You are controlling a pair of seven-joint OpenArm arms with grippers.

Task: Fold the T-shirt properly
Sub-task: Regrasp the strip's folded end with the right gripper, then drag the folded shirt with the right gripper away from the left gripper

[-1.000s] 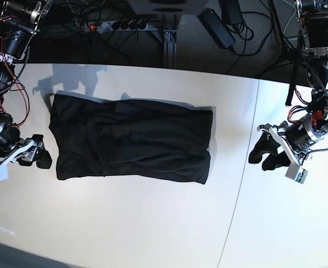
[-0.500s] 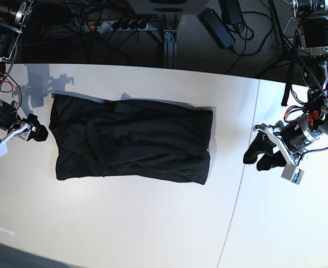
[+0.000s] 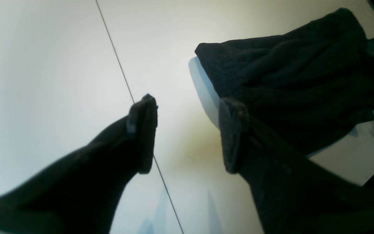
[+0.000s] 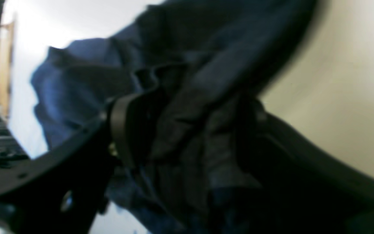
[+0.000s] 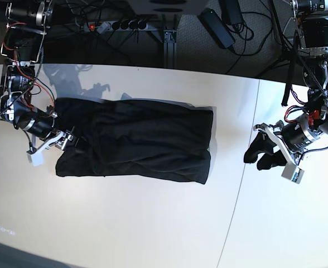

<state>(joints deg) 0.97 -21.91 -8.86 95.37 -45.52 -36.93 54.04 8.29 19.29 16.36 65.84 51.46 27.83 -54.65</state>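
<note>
The black T-shirt [image 5: 133,139] lies folded into a long rectangle on the white table [image 5: 153,223], left of centre. My right gripper [image 5: 69,139] is at its left end, over the edge of the cloth. In the blurred right wrist view the T-shirt [image 4: 187,65] fills the space between and behind the spread fingers [image 4: 122,130], and the right gripper [image 4: 187,136] is open. My left gripper [image 5: 254,156] hovers open off the shirt's right end, not touching it. In the left wrist view the left gripper [image 3: 187,136] holds nothing, and the T-shirt [image 3: 287,81] lies ahead to the right.
A seam in the table [image 5: 245,162] runs under the left gripper, also seen as a thin seam line [image 3: 115,58]. Beyond the far table edge lie a power strip [image 5: 116,25], cables and a black adapter [image 5: 217,25].
My right gripper has swung from the bare table left of the shirt onto the shirt's left edge. The left gripper has edged slightly left and stays open.
</note>
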